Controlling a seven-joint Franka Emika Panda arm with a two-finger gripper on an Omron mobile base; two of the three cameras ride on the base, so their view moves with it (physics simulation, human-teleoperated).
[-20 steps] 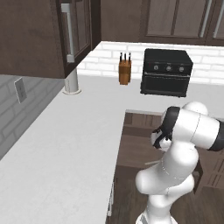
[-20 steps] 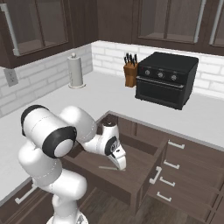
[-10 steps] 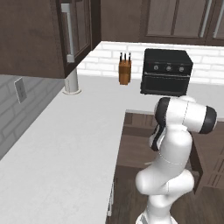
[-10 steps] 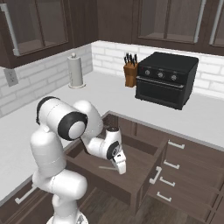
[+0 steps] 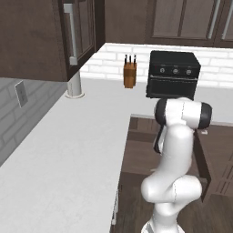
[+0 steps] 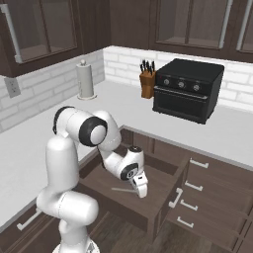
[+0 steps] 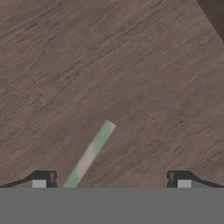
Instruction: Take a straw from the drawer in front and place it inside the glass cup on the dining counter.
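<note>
One straw (image 7: 90, 154) flat in one drawer (image 6: 163, 170); gripper (image 7: 111, 179) spread wide above, gripping nothing.

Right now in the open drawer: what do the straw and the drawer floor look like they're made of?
The straw: looks like paper or matte plastic, pale with faint green bands and no gloss; the render leaves it open. The drawer: brown wood or wood-look laminate, with clear grain streaks across its floor and a dull, matte finish. The gripper hovers over them, its fingers spread apart.
</note>
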